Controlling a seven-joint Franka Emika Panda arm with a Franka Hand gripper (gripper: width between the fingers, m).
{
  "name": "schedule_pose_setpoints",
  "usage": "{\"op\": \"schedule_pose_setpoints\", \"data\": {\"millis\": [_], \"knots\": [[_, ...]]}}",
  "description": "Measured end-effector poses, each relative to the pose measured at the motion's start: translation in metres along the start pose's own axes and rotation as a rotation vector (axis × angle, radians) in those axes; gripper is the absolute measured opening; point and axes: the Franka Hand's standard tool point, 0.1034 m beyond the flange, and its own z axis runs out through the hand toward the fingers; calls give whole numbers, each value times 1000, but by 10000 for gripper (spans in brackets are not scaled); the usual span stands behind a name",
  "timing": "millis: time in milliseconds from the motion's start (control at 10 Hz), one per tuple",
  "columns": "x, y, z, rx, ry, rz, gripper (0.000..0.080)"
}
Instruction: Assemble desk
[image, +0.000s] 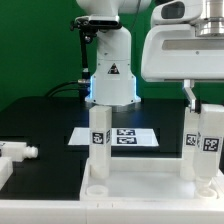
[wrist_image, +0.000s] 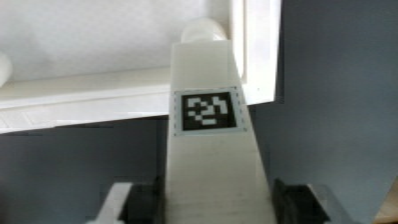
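The gripper is being shown only in part: in the exterior view its body is cut off by the right edge, and in the wrist view only the ends of the two fingers are being seen. These fingers are pressing on the two opposite sides of the held leg, so the pincer is closed at a narrow width on this leg. The lower end of the held leg, where it is meeting the tabletop, is hard to make out. The tabletop is lying at the front of the black table and is being cut off by the lower edge.

No readable writing is being found. Only black-and-white square tags are being shown on the legs and on the marker board. On the arm base a small dark triangular label is being seen, too small to read.

Three legs are standing upright on the tabletop: the held leg and a free leg at the exterior view's right and another free leg at its left. One loose leg is lying on the table at the far left. Below it, one more white piece is being cut off by the edge.
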Motion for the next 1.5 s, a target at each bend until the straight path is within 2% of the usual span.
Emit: {"op": "schedule_pose_setpoints", "data": {"millis": [100,300,700,1000,1300,1400,1500], "knots": [[1,1,3,-4,-1,0,284],[5,-6,6,0,14,-7,284],[-4,-9,17,-7,8,-16,284],[-3,-7,18,6,67,-18,284],[-2,-4,18,9,78,-15,284],[-3,-4,18,8,77,-15,316],[-3,-4,18,7,73,-15,493]]}}
